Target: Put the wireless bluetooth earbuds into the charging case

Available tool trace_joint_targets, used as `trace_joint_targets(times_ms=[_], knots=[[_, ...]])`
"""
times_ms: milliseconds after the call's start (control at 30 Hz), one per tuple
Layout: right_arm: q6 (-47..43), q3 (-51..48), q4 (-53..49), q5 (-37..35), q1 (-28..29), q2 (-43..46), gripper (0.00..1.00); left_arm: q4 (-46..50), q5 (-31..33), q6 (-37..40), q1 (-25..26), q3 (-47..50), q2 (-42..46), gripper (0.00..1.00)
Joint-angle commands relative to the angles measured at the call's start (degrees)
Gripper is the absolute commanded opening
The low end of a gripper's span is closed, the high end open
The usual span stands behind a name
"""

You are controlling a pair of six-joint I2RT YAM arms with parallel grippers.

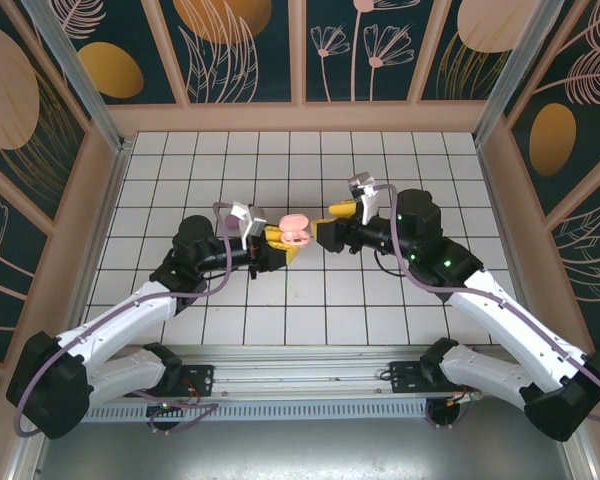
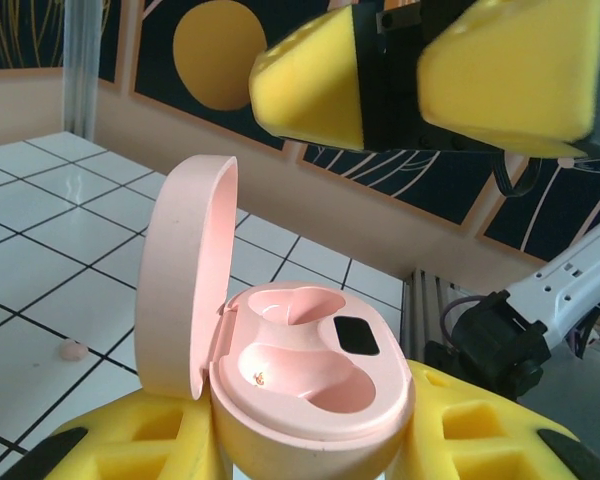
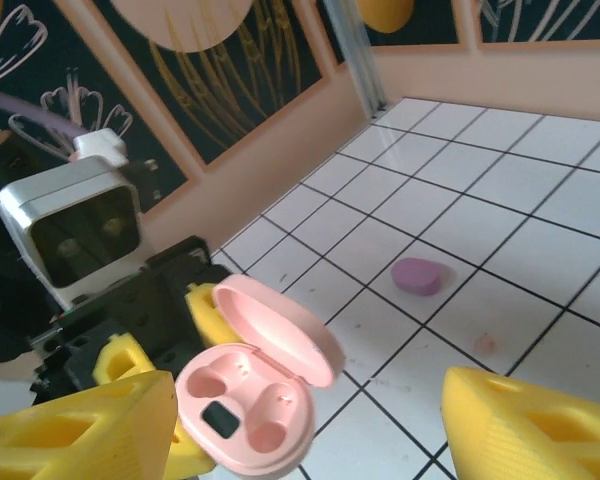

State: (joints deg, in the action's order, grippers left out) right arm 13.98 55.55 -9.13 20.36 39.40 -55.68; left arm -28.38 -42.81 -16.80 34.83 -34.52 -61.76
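Observation:
The pink charging case (image 2: 310, 375) is open, with its lid standing up on the left and both wells bare. My left gripper (image 2: 310, 445) is shut on its base and holds it above the tiles (image 1: 296, 232). Just to the right of the case, my right gripper (image 1: 332, 222) stands open with nothing between its yellow fingers (image 2: 310, 85). The case (image 3: 248, 410) sits low and left of centre in the right wrist view. One tiny pale pink earbud (image 2: 72, 350) lies on the tiles, seen faintly as an earbud (image 3: 485, 343) in the right wrist view.
A lilac oval piece (image 3: 418, 276), about a third of a tile wide, lies on the floor beyond the case; I cannot tell whether it is a bud or a case. Peach walls (image 1: 300, 118) fence in the white tiled floor (image 1: 300, 170).

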Motion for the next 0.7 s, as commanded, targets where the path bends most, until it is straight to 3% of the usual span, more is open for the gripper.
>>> trace_joint_targets(times_ms=[0, 200, 467, 667], knots=[[7.04, 3.31, -2.17, -4.18, -3.18, -0.85, 0.69, 0.61, 1.87, 0.53, 0.09, 1.09, 2.36, 0.22], [18.93, 3.55, -4.68, -4.68, -9.48, -8.15, 0.63, 7.02, 6.78, 2.18, -0.02, 1.96, 6.14, 0.21], [24.68, 6.33, -0.92, 0.73, -8.88, -27.60, 0.49, 14.45, 11.40, 4.52, -0.11, 2.88, 13.15, 0.21], [27.73, 14.26, -0.76, -1.29, -4.76, -43.56, 0.43, 19.01, 13.80, 5.09, -0.11, 2.05, 16.56, 0.21]])
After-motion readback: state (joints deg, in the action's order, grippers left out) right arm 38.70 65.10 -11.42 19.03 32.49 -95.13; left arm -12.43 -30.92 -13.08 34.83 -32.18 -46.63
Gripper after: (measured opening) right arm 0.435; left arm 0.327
